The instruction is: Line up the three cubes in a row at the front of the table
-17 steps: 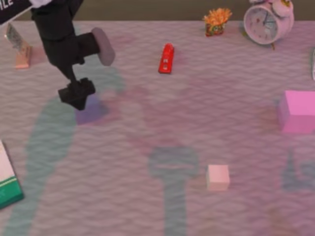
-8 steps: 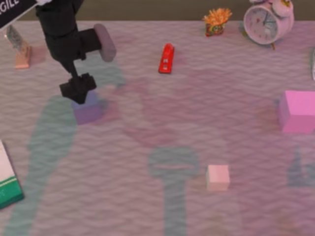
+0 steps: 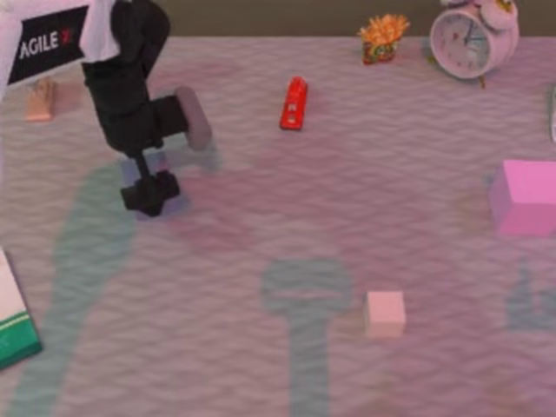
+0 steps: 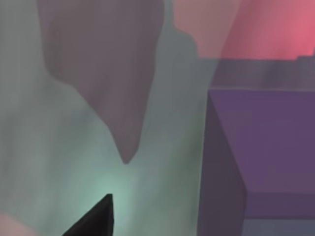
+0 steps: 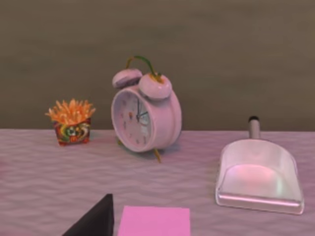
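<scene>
Item, purple cube (image 4: 266, 152), far-left table (image 3: 261, 365): our left gripper (image 3: 150, 192) sits directly over it, finger spread not discernible, grasp step in hand; next we judge a firm close, then carriage forward toward the front row.

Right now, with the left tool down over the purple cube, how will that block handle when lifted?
The purple cube looks like a rigid, flat-sided block, so it probably won't flex or roll. Its matte faces likely grip well under the left tool.
</scene>
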{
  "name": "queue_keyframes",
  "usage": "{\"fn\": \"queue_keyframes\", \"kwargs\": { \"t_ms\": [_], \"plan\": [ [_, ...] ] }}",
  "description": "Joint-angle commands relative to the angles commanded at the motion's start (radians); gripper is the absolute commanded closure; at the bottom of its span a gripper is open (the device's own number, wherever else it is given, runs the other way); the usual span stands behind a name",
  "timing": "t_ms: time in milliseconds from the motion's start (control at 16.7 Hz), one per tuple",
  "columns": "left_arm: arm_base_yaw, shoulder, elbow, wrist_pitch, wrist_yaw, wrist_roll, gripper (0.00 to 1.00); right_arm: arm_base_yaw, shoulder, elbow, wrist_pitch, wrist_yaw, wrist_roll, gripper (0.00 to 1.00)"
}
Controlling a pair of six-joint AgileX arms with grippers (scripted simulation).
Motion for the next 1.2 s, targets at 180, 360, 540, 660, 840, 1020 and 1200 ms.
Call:
{"fn": "queue_keyframes", "kwargs": {
  "t_ms": [180,360,540,660,840,1020,1200],
  "plan": [
    [0.0,0.019,-0.048,0.059,0.0,0.001,0.0,0.0,0.0,0.0,0.0,0.0,0.0,0.0],
    [0.0,0.019,-0.049,0.059,0.0,0.001,0.0,0.0,0.0,0.0,0.0,0.0,0.0,0.0],
    [0.0,0.019,-0.049,0.059,0.0,0.001,0.23,0.0,0.0,0.0,0.0,0.0,0.0,0.0],
    [0.0,0.019,-0.049,0.059,0.0,0.001,0.38,0.0,0.0,0.0,0.0,0.0,0.0,0.0],
    [0.0,0.019,-0.049,0.059,0.0,0.001,0.6,0.0,0.0,0.0,0.0,0.0,0.0,0.0],
    [0.0,0.019,-0.049,0.059,0.0,0.001,0.83,0.0,0.0,0.0,0.0,0.0,0.0,0.0],
    [0.0,0.019,-0.049,0.059,0.0,0.001,1.0,0.0,0.0,0.0,0.0,0.0,0.0,0.0]
  ]
}}
